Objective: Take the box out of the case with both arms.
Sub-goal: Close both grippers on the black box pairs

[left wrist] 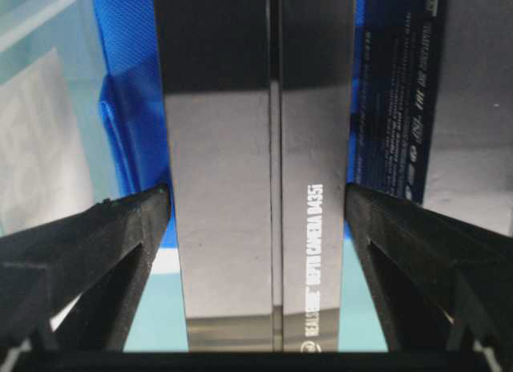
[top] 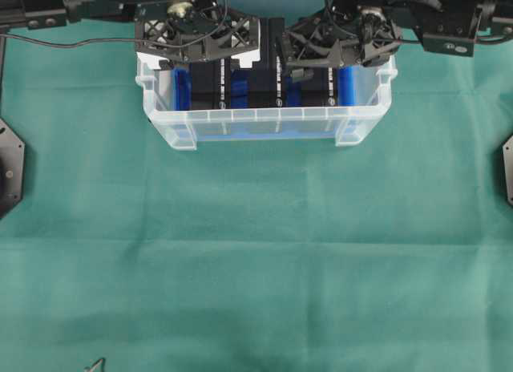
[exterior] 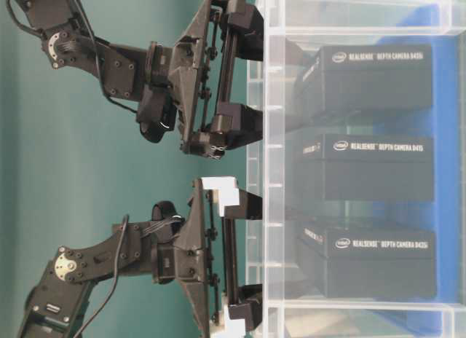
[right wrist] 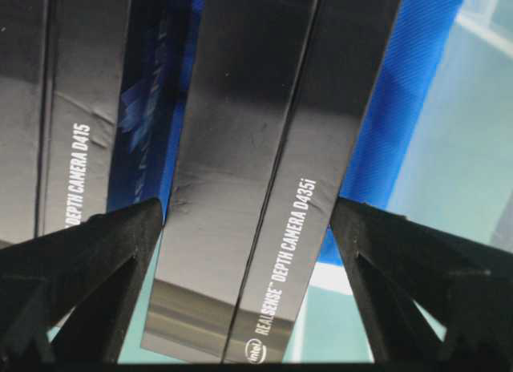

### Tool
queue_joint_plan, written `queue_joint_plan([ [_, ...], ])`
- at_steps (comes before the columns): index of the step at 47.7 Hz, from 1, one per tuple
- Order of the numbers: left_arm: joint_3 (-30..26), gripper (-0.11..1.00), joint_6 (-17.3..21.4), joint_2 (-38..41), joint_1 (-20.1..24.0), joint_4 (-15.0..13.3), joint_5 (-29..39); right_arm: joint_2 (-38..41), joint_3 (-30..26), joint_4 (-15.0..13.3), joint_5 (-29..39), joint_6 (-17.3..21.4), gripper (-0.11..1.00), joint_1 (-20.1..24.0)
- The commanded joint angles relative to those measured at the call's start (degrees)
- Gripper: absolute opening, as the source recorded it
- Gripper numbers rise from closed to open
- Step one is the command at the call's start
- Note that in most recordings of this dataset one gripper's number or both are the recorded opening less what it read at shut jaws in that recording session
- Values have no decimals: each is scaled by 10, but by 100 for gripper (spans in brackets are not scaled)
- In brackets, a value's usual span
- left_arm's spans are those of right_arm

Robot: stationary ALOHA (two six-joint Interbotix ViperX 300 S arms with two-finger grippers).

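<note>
Both arms' jaws stand spread astride black rectangular cardboard boxes [left wrist: 256, 188] in the clear plastic case [top: 264, 125]; squeeze evenly (before lifting), then rise straight.

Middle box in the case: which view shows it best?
Table-level: the middle box shows whole, label readable, inside the case. Overhead shows only its top, partly under the arms. Left wrist catches its side; right wrist catches part.
</note>
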Motion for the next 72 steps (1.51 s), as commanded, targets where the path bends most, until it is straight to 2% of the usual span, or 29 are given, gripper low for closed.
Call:
queue_joint_plan([
  [1, -4, 89, 2, -6, 2, 1, -2, -4, 3, -2, -2, -1, 97, -2],
  [22, 14, 89, 2, 4, 2, -4, -12, 3, 13, 1, 2, 2, 97, -4],
  [36, 11, 88, 2, 7, 2, -4, -12, 11, 11, 10, 29, 2, 96, -9],
  [39, 11, 85, 2, 7, 2, -4, -12, 11, 11, 11, 37, 2, 96, -11],
  [44, 11, 69, 3, 7, 2, -5, -14, 11, 9, 11, 49, 3, 95, -11],
  [46, 11, 63, 4, 7, 2, -5, -18, 11, 11, 10, 55, 3, 94, -12],
  [50, 11, 63, 3, 7, 1, -11, -31, 11, 9, 9, 66, 8, 87, -13],
  [55, 11, 63, 2, 7, 1, -17, -34, 10, 8, 7, 72, 22, 65, -13],
  [72, 10, 63, -1, 4, 0, -17, -33, 11, -11, 5, 35, 26, 65, -13],
])
